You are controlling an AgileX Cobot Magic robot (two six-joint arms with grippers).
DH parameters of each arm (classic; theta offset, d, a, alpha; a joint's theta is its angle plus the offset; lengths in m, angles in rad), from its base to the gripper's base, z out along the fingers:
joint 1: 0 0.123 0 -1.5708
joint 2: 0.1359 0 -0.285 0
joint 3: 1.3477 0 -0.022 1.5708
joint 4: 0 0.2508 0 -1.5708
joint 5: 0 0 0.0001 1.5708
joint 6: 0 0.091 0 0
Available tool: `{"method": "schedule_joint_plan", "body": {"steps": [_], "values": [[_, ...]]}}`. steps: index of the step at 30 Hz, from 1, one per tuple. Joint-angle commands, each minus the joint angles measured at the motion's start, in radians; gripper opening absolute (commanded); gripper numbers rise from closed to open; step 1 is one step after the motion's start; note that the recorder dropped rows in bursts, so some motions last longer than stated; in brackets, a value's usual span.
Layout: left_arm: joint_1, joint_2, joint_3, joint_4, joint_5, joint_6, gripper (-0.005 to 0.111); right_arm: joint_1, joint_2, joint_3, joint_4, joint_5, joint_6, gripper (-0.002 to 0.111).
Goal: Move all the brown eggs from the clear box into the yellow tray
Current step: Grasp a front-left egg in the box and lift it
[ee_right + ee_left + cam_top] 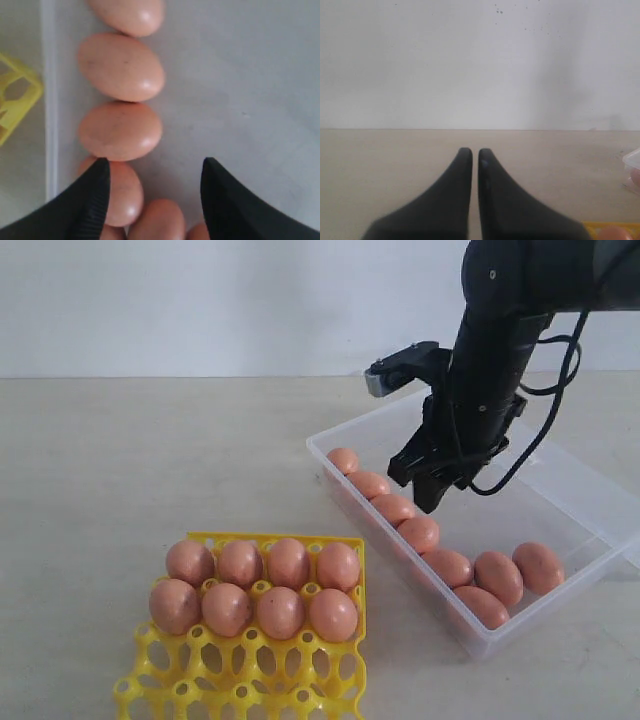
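Observation:
Several brown eggs (447, 566) lie in a row along the near wall of the clear box (565, 505). My right gripper (435, 488) hangs open just above that row, holding nothing. In the right wrist view the right gripper (156, 165) stands with its jaws wide apart. One fingertip (100, 170) is over an egg (125, 192), with more brown eggs (120, 131) beyond. The yellow tray (300, 695) at the front left holds two full rows of eggs (280, 612). My left gripper (475, 152) is shut and empty over bare table.
The box's clear lid flap (620, 530) spreads out on its far right side. The front cups of the yellow tray stand without eggs. A tray corner (15, 95) shows beside the box wall (49, 100). Bare beige table (150, 460) spreads to the left.

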Motion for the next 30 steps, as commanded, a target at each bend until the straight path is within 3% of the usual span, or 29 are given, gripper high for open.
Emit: {"method": "schedule_joint_plan", "body": {"steps": [1,5,8,12,13,15,21,30], "values": [[0.001,-0.004,-0.003,-0.003,-0.002,-0.007,0.004,-0.003,0.027,-0.021,0.055,-0.094,-0.203,0.047],[0.001,-0.004,-0.003,-0.003,-0.002,-0.007,0.004,-0.003,0.031,-0.021,0.081,-0.189,-0.51,0.047],[0.001,-0.004,-0.003,-0.003,-0.002,-0.007,0.004,-0.003,0.04,-0.021,0.112,-0.213,-0.618,0.047],[0.001,-0.004,-0.003,-0.003,-0.002,-0.007,0.004,-0.003,0.094,-0.021,0.203,-0.197,-0.662,0.03],[0.001,-0.004,-0.003,-0.003,-0.002,-0.007,0.004,0.0,0.102,-0.021,0.203,-0.194,-0.662,0.03],[0.001,-0.004,-0.003,-0.003,-0.002,-0.007,0.004,0.0,0.111,-0.021,0.201,-0.2,-0.66,0.032],[0.001,-0.004,-0.003,-0.003,-0.005,-0.007,0.004,0.0,0.111,-0.021,0.19,-0.203,-0.686,0.054],[0.001,-0.004,-0.003,-0.003,-0.005,-0.007,0.004,0.0,0.144,-0.021,0.204,-0.217,-0.764,0.054]]}}
